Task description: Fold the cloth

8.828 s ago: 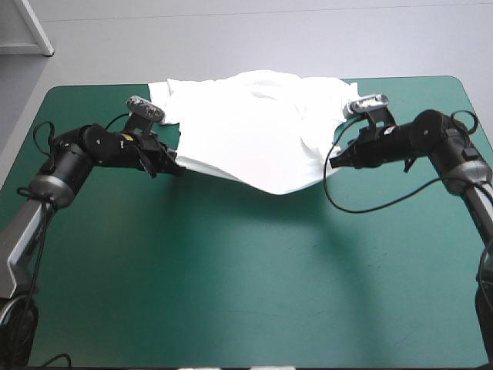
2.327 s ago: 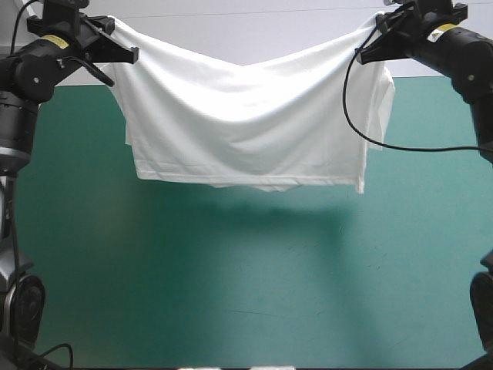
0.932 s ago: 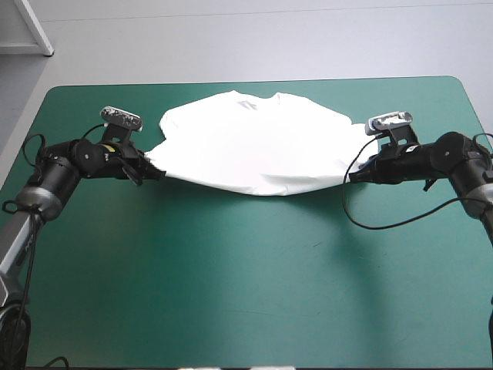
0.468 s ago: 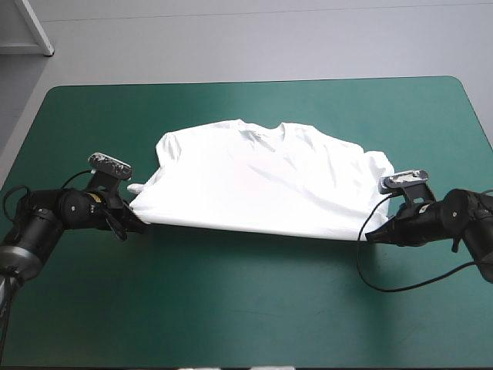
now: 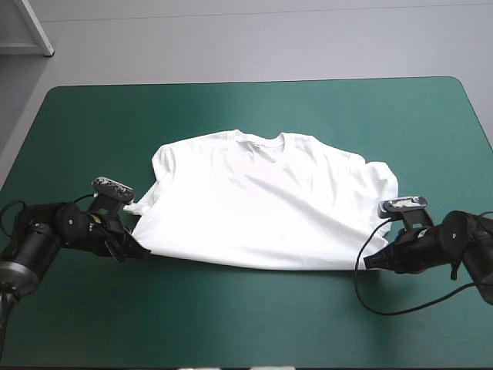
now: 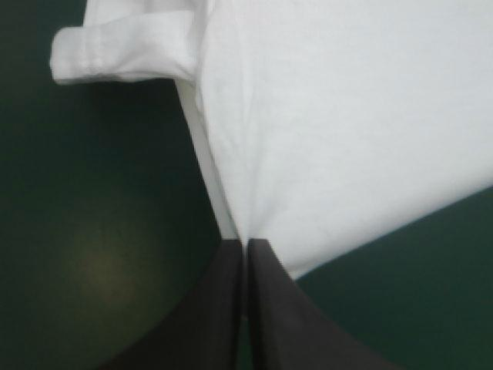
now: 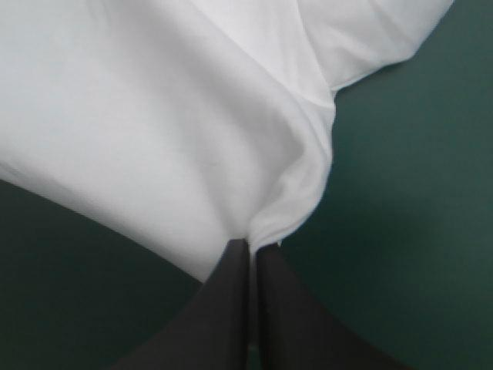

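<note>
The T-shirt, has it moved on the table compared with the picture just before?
Yes. The T-shirt has come nearer to the table's near edge and lies farther from its far edge.

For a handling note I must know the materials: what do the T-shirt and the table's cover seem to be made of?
The T-shirt: thin, soft cloth, perhaps cotton jersey, matte white. It lies in gentle creases and puckers where the left gripper and the right gripper pinch it.
The teal-green cover: a smooth sheet, perhaps vinyl or rubber, with a dull sheen and faint scratches.
</note>
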